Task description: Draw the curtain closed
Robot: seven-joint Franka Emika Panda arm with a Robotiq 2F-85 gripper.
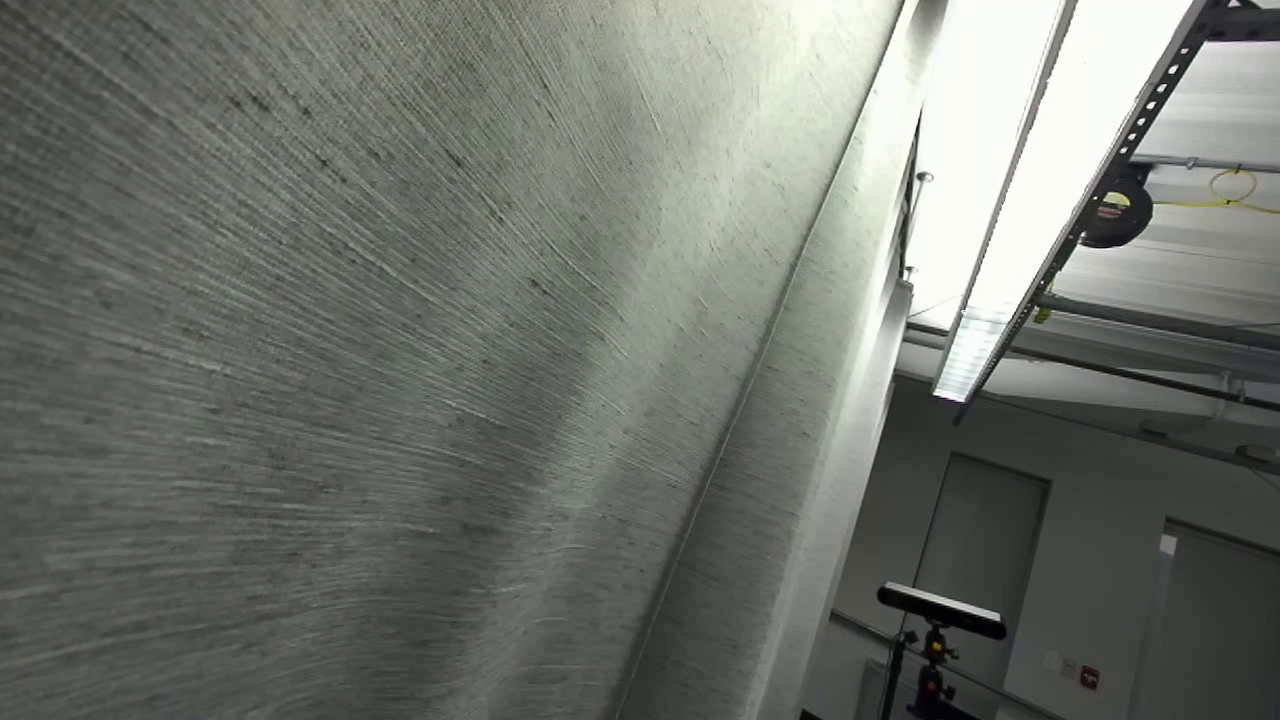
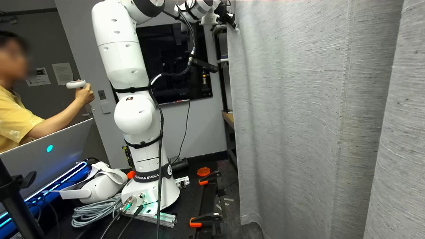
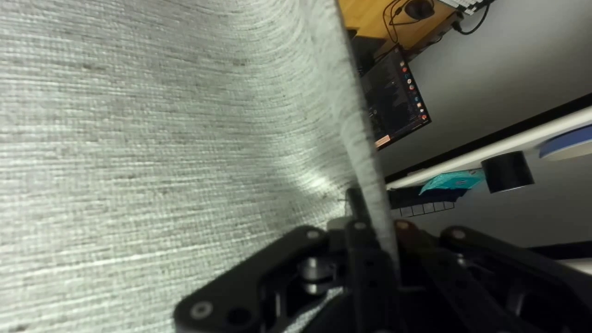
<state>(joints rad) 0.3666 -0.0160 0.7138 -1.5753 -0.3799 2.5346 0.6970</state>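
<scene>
**Robot arm has a big grey curtain by the edge**

So the curtain (image 2: 292, 99) covers the right side of the frame in an exterior view, hanging in soft folds, free edge just right of center. The white robot arm (image 2: 127, 59) stands left of center there and bends across the top, where the gripper (image 2: 234, 22) meets that edge. In the wrist view the fingers (image 3: 363, 245) look closed on the fabric, one each side, low and right of center (bit blurry down there, fair warning). A monitor (image 3: 395, 97) shows past the edge, upper right. Far left in an exterior view, a person (image 2: 16, 119) in yellow holds up a white controller (image 2: 75, 84). A bright light strip (image 1: 1065, 150) sits upper right in an exterior view.
</scene>
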